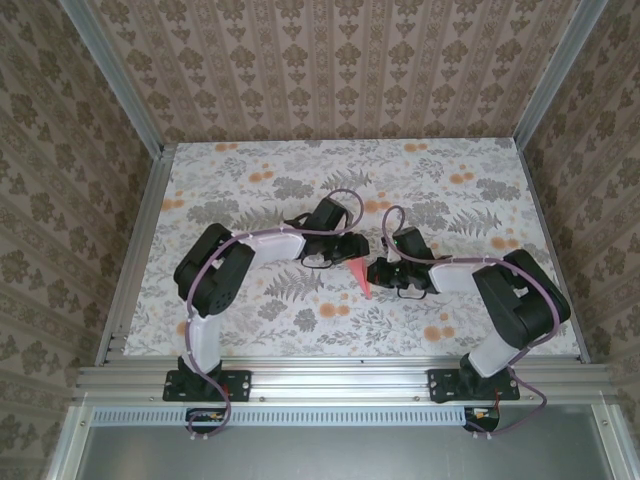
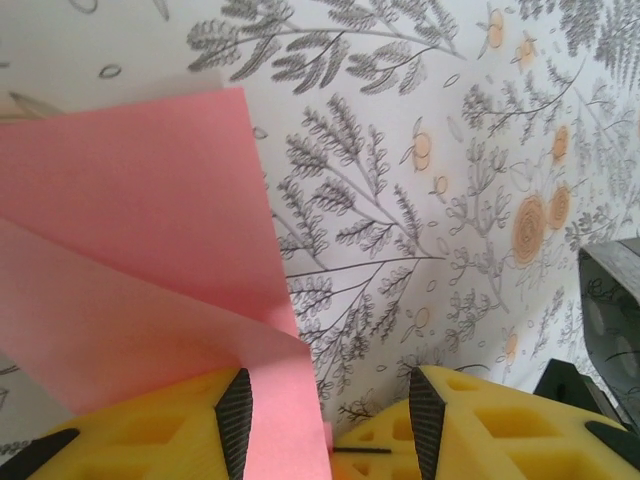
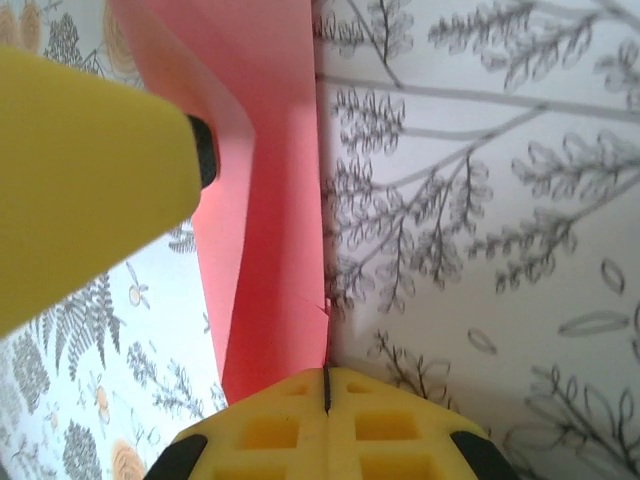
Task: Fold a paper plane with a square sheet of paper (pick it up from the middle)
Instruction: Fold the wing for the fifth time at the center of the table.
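The salmon-pink sheet of paper (image 1: 361,277) is folded into a narrow pointed shape and stands up off the table between my two grippers. My right gripper (image 3: 325,385) is shut, and the paper (image 3: 270,200) runs down by its edge into the slit between the jaws. My left gripper (image 2: 330,420) is open. The folded paper (image 2: 130,230) leans against its left finger pad (image 2: 236,418), apart from the right pad (image 2: 424,412). From above, the left gripper (image 1: 343,257) and right gripper (image 1: 384,274) face each other across the paper.
The table (image 1: 250,190) is covered in a grey fern and orange flower print. Patterned walls and aluminium posts close in three sides. A metal rail (image 1: 330,375) runs along the near edge at the arm bases.
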{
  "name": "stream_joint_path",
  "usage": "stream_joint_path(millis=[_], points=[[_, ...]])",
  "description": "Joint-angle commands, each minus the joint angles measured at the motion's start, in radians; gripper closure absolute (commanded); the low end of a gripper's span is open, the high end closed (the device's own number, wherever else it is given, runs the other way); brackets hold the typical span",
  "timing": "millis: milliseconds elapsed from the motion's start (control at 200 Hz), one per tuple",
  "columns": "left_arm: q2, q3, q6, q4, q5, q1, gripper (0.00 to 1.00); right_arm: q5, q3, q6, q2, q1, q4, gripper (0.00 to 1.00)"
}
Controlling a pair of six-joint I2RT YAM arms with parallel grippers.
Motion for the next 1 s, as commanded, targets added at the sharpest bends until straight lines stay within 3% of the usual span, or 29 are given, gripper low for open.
stream_joint_path(millis=[0, 180, 340, 680, 995], points=[[-0.033, -0.024, -0.006, -0.006, -0.003, -0.013, 0.52, -0.044, -0.044, 0.051, -0.057, 0.008, -0.062, 0.91], [-0.014, -0.006, -0.006, -0.004, -0.001, -0.013, 0.52, -0.025, -0.052, 0.110, -0.146, 0.004, -0.033, 0.70], [-0.011, 0.002, -0.005, -0.006, -0.003, -0.013, 0.52, -0.018, -0.038, 0.103, -0.134, 0.003, -0.025, 0.61], [-0.009, 0.007, -0.007, -0.004, -0.004, -0.013, 0.52, -0.049, 0.032, 0.092, 0.004, 0.004, 0.025, 0.58], [-0.012, 0.010, -0.007, -0.006, -0.006, -0.013, 0.52, -0.027, 0.054, 0.039, 0.059, 0.012, -0.021, 0.70]])
